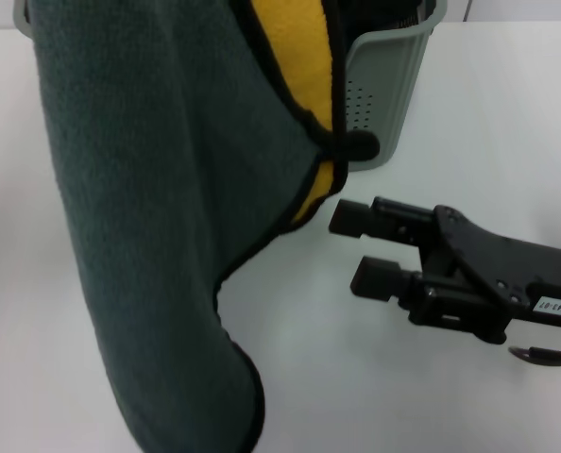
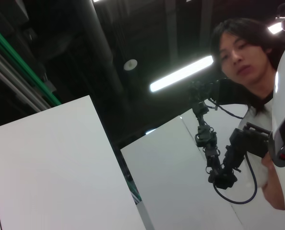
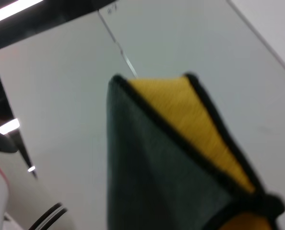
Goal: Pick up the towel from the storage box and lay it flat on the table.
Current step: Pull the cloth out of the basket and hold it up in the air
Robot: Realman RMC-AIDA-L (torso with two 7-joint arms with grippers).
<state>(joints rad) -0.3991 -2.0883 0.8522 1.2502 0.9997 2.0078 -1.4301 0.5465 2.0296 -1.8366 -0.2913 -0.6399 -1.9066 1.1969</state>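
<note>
**Hanging towel, right hand waiting beside it**

Hanging in a long drape down the left half of the head view, the towel [image 1: 148, 236] is clear of the box [image 1: 389, 85] and suspended from somewhere above the frame. Its dark green fuzzy face is turned toward the camera, and a fold near the top right shows the yellow reverse, outlined by black edging. A small dark loop sticks out at the corner where the fold meets the green side, right in front of the box wall. The towel's lower end curls at the bottom of the view, low over the table [image 1: 507, 123]; whether it touches the surface cannot be told.

The box stands at the far side of the table, behind the towel, with only its right corner and perforated wall showing.

The right hand [image 1: 364, 247] is well above the table at the right, pointing left toward the towel's folded edge. Its 2 black fingers [image 1: 361, 218] are apart, with nothing between them, and sit just beside the cloth without touching it.

The right wrist view shows the same fold from close by: green face, yellow reverse and black edging.

The left hand appears in no view, so its state cannot be told.
</note>
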